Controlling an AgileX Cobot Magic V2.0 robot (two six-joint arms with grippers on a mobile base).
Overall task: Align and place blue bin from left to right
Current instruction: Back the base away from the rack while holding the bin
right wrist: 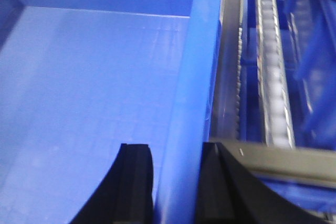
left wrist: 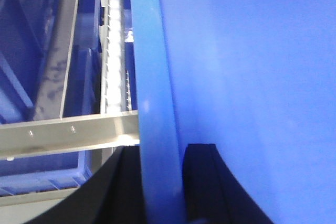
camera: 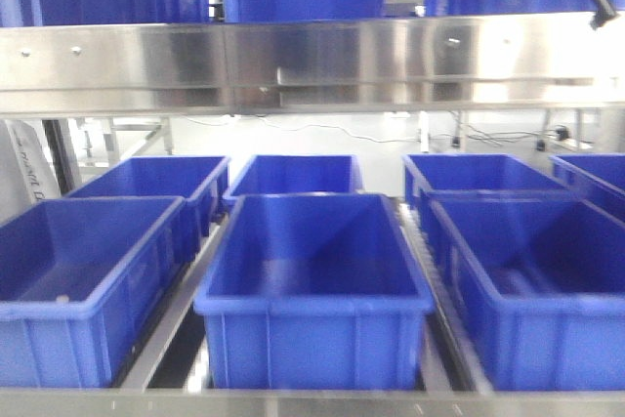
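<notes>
Straddling the left rim of the bin (left wrist: pixel 252 77), the left tool (left wrist: pixel 163 149) has one black finger (left wrist: pixel 123 182) outside the wall and the other inside, both against the plastic, so it holds the bin. The right tool (right wrist: pixel 173 148) clamps the opposite rim in the same way (one finger in, one out, the wall filling the narrow gap). The bin sits between the two tools, open side up. Rollers (left wrist: pixel 113 51) run just beside the left wall, and a steel rail (left wrist: pixel 68 132) crosses below them, meeting the rim near the tool. In the front view, rows of blue bins (camera: pixel 312 290) stand on a steel rack (camera: pixel 312 65). Which of them is the held one cannot be told.
</notes>
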